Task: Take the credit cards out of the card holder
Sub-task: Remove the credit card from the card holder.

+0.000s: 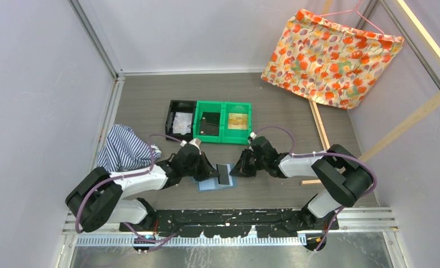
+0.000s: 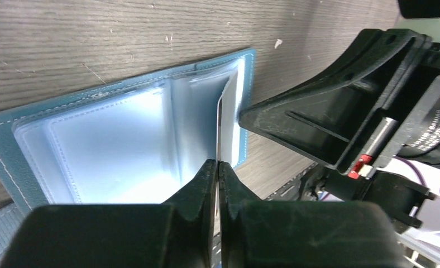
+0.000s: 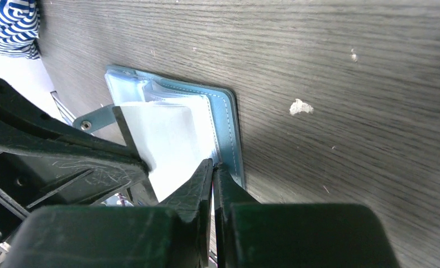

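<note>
Grey wood-grain table (image 1: 151, 95), enclosed on three sides by pale lilac-grey walls (image 1: 39, 84), bare wooden frame beams (image 1: 413, 119) at right, even diffuse lighting.

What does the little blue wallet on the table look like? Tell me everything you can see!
The small teal-blue leather-looking card holder lies open and flat on the grey wood-grain table. It has pale stitching along its edge, shiny clear pocket sleeves inside, and a closing tab with a metal snap. The left gripper pinches a thin dark card standing up from its sleeves; the right gripper is closed on its edge.
</note>
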`<action>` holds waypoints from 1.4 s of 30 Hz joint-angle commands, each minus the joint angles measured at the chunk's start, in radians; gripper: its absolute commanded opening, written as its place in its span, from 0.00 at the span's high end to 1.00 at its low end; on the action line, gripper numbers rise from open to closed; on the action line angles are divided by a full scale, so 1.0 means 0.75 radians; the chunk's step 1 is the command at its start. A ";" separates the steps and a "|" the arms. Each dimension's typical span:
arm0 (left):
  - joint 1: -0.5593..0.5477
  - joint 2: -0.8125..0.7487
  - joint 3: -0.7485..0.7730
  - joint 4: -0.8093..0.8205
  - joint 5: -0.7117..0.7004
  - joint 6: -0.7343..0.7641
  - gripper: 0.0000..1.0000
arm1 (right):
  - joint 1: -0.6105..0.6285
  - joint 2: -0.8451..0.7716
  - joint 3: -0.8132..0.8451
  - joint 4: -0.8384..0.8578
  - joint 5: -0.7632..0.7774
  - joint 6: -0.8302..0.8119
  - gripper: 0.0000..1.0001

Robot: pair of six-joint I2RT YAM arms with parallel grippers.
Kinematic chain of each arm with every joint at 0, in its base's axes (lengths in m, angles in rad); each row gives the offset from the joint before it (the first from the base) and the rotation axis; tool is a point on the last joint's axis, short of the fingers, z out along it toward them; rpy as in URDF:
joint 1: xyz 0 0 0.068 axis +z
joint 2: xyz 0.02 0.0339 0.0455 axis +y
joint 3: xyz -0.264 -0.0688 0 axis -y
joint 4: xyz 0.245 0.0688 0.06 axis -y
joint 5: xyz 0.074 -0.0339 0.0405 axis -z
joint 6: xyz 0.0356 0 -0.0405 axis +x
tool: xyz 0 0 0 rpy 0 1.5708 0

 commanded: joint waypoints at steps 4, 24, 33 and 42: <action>0.017 -0.102 -0.021 -0.002 0.002 -0.018 1.00 | 0.010 0.011 0.005 0.005 0.015 -0.002 0.91; 0.168 -0.323 -0.244 -0.023 0.053 0.032 0.99 | 0.014 -0.044 0.022 -0.029 0.006 -0.024 0.90; 0.175 -0.243 -0.303 0.178 0.131 0.034 0.99 | 0.164 -0.097 0.207 -0.182 0.037 -0.150 0.77; 0.183 -0.322 -0.333 0.272 0.179 0.110 0.99 | 0.164 -0.087 0.145 -0.080 0.012 -0.092 0.54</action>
